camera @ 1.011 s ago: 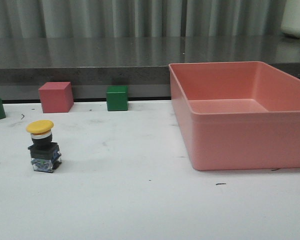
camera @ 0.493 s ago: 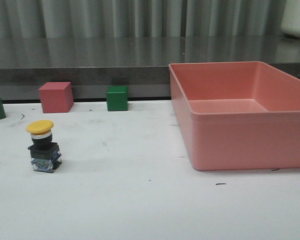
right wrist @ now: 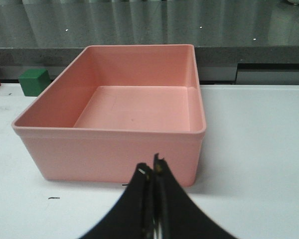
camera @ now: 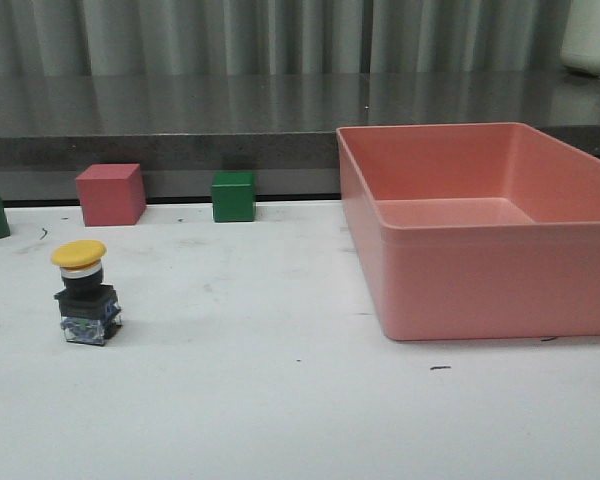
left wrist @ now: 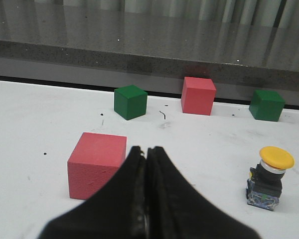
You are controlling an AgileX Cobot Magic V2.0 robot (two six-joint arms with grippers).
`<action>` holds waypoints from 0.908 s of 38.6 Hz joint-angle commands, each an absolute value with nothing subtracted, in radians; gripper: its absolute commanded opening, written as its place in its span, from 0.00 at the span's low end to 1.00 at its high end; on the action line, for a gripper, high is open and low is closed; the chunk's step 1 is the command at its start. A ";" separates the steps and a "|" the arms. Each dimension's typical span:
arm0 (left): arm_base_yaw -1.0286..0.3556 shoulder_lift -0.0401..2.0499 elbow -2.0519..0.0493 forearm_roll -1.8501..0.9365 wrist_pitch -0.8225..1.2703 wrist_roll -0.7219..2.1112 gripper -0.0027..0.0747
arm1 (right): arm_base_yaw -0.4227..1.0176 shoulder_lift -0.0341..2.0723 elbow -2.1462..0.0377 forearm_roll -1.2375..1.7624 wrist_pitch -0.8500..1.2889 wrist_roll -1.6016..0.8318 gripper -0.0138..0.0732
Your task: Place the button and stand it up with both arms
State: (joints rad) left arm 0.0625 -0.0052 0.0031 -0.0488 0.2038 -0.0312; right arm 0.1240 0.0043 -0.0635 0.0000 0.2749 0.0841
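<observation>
The button (camera: 83,291) stands upright at the left of the front view on the white worktop (camera: 280,400). The left pincer (left wrist: 145,154) and right pincer (right wrist: 152,172) are both closed and empty.

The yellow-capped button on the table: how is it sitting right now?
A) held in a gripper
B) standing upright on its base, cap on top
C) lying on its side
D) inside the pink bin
B: the button stands on its blocky base on the white table, yellow cap uppermost, well apart from the pink bin, and nothing is gripping it.
</observation>
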 commanded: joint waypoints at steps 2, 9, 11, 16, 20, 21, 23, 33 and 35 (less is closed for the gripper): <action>0.063 -0.028 0.011 -0.057 0.116 -0.041 0.01 | 0.092 -0.028 -0.030 0.062 0.160 0.018 0.09; 0.063 -0.028 0.011 -0.057 0.116 -0.041 0.01 | 0.034 -0.028 0.023 0.084 0.161 0.018 0.09; 0.063 -0.028 0.011 -0.057 0.116 -0.041 0.01 | 0.033 -0.028 0.023 0.084 0.159 0.018 0.09; 0.063 -0.028 0.011 -0.057 0.116 -0.041 0.01 | 0.033 -0.028 0.023 0.084 0.153 0.018 0.09; 0.063 -0.028 0.011 -0.057 0.116 -0.041 0.01 | 0.033 -0.028 0.023 0.084 0.161 0.018 0.09; 0.063 -0.028 0.011 -0.057 0.116 -0.041 0.01 | 0.033 -0.028 0.023 0.084 0.161 0.018 0.09; 0.063 -0.028 0.011 -0.057 0.116 -0.041 0.01 | 0.033 -0.028 0.023 0.084 0.161 0.018 0.09; 0.063 -0.028 0.011 -0.057 0.116 -0.041 0.01 | 0.033 -0.028 0.023 0.084 0.161 0.018 0.09; 0.063 -0.028 0.011 -0.057 0.116 -0.041 0.01 | 0.033 -0.028 0.023 0.084 0.161 0.018 0.09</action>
State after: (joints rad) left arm 0.0625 -0.0052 0.0031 -0.0488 0.2001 -0.0312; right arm 0.0394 -0.0112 0.0266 0.0849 0.2432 0.0257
